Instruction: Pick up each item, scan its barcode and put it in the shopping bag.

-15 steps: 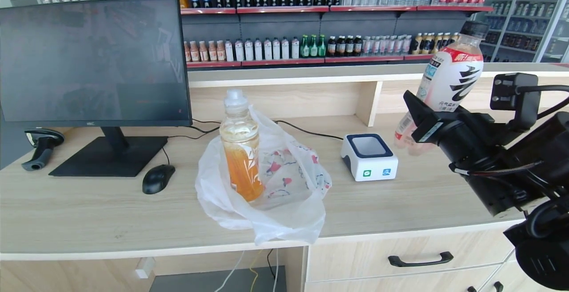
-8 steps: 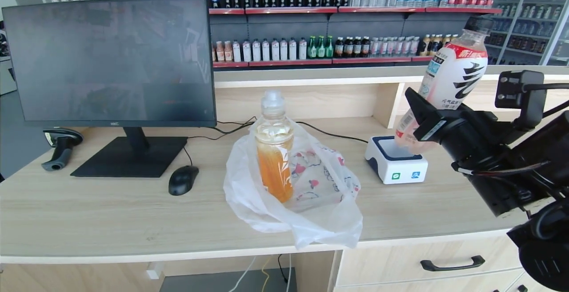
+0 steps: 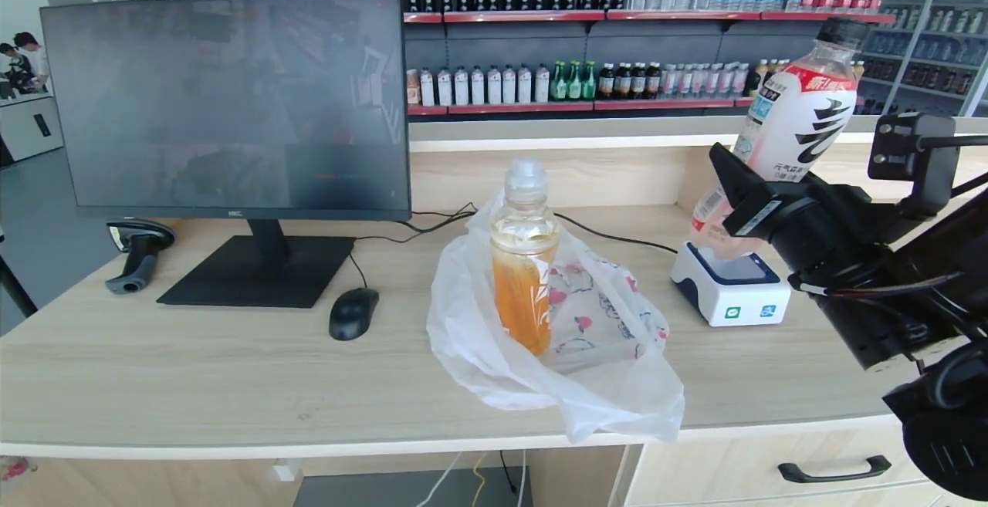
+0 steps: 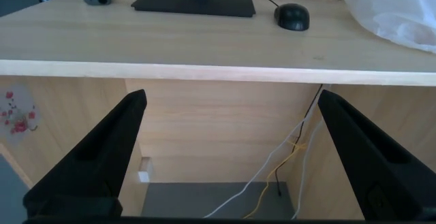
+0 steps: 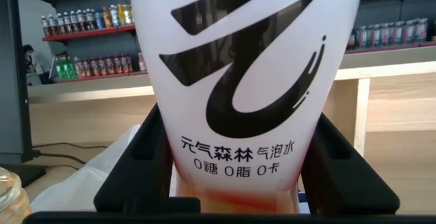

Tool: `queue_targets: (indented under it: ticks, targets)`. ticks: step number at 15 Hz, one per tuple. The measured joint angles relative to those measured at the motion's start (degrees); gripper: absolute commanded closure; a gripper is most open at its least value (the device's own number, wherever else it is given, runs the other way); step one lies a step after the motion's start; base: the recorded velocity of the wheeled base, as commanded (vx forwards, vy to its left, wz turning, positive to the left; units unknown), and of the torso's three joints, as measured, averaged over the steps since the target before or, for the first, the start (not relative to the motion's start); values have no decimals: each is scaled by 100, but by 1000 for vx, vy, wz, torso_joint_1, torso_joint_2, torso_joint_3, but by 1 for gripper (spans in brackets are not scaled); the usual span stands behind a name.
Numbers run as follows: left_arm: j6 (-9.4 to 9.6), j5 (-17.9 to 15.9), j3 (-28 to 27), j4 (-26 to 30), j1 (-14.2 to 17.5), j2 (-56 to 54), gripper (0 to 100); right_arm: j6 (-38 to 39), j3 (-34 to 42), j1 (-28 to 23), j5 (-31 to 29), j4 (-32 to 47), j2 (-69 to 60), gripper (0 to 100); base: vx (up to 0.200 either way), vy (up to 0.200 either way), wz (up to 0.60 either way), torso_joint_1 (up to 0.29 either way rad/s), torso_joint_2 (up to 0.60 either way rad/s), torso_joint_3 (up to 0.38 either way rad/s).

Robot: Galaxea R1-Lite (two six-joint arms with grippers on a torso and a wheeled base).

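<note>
White-labelled and pink at the base: gripping this bottle (image 3: 795, 129) in the right gripper (image 3: 749, 202), jaws clenched around its lower body. Holding it tilted, cap leaning toward the far right corner of the table (image 3: 193, 368), base close over the top window of the scanner (image 3: 733, 299) sitting toward the table's right end; unable to tell whether touching.

Slumping open near the middle of the front edge, one fold spilling just over it: the shopping bag (image 3: 617, 383), thin and translucent. Holding inside it an orange drink bottle (image 3: 525, 275), upright, orange liquid filling the lower part, cap rising above the bag's rim. Showing beside that bottle, red and dark marks printed on the bag itself.

Hanging the left gripper (image 4: 231, 98) low in front of the table, below the front edge, jaws spread wide and grasping nothing.

Standing on the left half: a dark monitor (image 3: 231, 106), a black mouse (image 3: 353, 312) just beside its foot, a handheld reader (image 3: 137, 252) near the left edge.
</note>
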Motion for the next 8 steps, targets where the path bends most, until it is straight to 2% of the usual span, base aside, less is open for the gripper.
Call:
queue_targets:
  ticks: [2,8]
  targets:
    - [0,0,0,-7,-2,0,0,2,30,22,15,7,-28,100,0,0,0,156,-327,-181]
    - [-2,0,0,-5,0,0,0,9,305,2,28,2,-180,100,0,0,0,7,-12,-7]
